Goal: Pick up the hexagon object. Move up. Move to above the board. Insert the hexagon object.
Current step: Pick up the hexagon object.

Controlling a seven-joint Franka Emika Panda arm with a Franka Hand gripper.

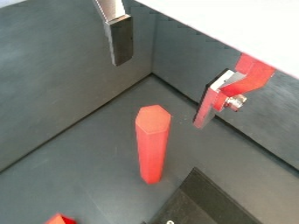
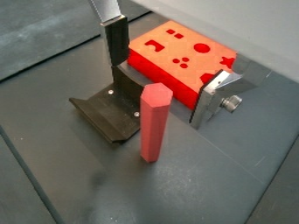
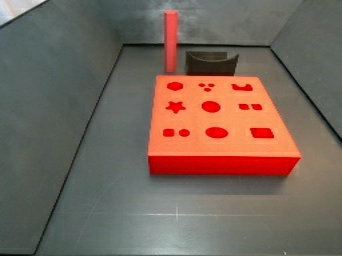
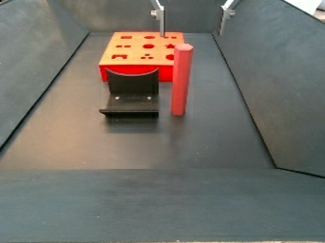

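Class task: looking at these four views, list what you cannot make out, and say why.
- Gripper: one side view shows no finger; open or shut unclear there.
- Hexagon object: its base is cut off in a side view by the board.
- Fixture: in a side view, partly hidden behind the board.

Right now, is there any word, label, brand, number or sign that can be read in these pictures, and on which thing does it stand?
None: no readable text in any view.
The board has only shaped holes.
The hexagon object, the fixture and the gripper, above the board's far end, look unmarked.
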